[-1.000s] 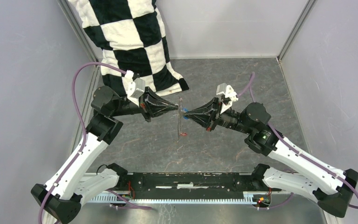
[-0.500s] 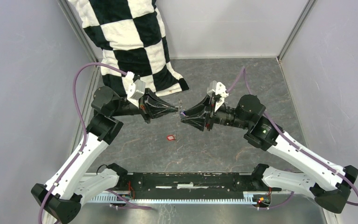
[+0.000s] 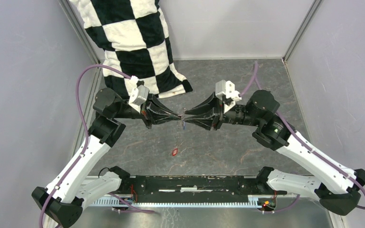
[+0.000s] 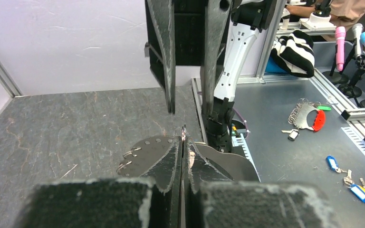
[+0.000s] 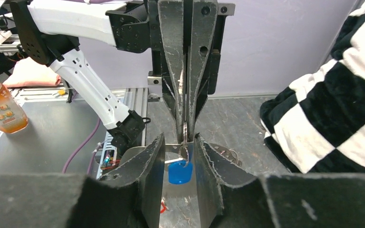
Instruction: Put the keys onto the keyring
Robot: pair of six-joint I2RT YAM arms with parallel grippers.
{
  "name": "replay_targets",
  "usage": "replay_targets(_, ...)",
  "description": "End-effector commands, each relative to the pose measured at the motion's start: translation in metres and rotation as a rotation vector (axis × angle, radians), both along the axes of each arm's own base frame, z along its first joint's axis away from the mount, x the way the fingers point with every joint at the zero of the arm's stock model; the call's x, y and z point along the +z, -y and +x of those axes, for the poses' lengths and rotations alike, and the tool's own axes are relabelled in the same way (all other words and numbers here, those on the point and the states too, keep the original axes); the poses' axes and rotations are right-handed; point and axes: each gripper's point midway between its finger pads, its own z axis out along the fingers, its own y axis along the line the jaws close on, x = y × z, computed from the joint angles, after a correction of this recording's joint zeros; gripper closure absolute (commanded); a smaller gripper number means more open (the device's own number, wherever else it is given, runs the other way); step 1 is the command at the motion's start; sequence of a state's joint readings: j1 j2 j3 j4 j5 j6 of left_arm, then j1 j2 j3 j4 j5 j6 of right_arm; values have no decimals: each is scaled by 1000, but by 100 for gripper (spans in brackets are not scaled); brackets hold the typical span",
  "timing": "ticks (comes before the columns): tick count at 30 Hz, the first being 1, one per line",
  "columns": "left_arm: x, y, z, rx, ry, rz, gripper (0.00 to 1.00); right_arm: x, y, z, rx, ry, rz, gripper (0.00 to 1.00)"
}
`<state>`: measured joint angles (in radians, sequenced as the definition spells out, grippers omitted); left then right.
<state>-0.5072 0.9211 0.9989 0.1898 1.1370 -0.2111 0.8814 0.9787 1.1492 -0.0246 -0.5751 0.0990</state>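
- the red key (image 3: 174, 152) is seen lying on the table (image 3: 228, 147), on the near side of both grippers and well apart from them. a second ago it was seen up at the low end of the keyring, so it is judged to have dropped off, and it will have to be picked up and threaded again.
- the left gripper (image 3: 179, 117) is pressed together, with a thin sliver of the keyring (image 5: 184, 128) pinched edge-on between its fingers. the hoop was seen as a long upright line a second ago and can hardly be made out from above now.
- the right gripper (image 3: 187, 118) is met tip to tip with the left one, just to its right. its fingers are spread and nothing is seen clamped between them.
- the blue key (image 5: 179, 172) is seen in the right wrist view, in the gap between those spread fingers and just below the keyring. it is judged to hang from the hoop, though the join is too small to be sure of.
- the cloth (image 3: 133, 42) is draped at the far left, well apart from the work.
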Motion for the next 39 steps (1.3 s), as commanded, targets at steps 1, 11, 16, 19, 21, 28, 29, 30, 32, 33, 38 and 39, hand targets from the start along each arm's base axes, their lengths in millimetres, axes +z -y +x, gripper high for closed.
replay_targets(1,13,-2,-8,-30,47,-25,98,14,-10,-3,63,34,39,67)
replay_targets(11,10,-3,-11,-32,59,-16,98,7,-15,4,47,3,45,95)
replay_targets(16,11,-4,-11,-35,60,-15,98,-6,-16,9,24,-24,-10,100)
replay_targets(19,9,-3,-11,-38,60,-8,98,-9,-14,12,3,-27,-47,100)
replay_targets(21,8,-3,-11,-38,63,-1,98,-14,-13,15,-12,-37,-81,100)
replay_targets(28,11,-4,-13,-48,74,-6,98,-29,-18,11,18,-89,-90,91)
replay_targets(29,10,-4,-13,-50,71,-5,98,-26,-17,11,16,-83,-80,99)
replay_targets(30,10,-4,-14,-53,70,-4,98,-24,-16,12,7,-78,-76,100)
replay_targets(32,9,-4,-15,-60,74,0,98,-17,-12,12,-11,-59,-58,100)
replay_targets(33,7,-4,-15,-62,73,5,98,-14,-11,12,-13,-53,-51,100)
replay_targets(38,-27,-6,-7,-44,78,138,74,-20,-7,16,-46,-67,-113,100)
replay_targets(39,-34,-7,-5,-40,93,170,65,-24,-6,19,-58,-71,-134,100)
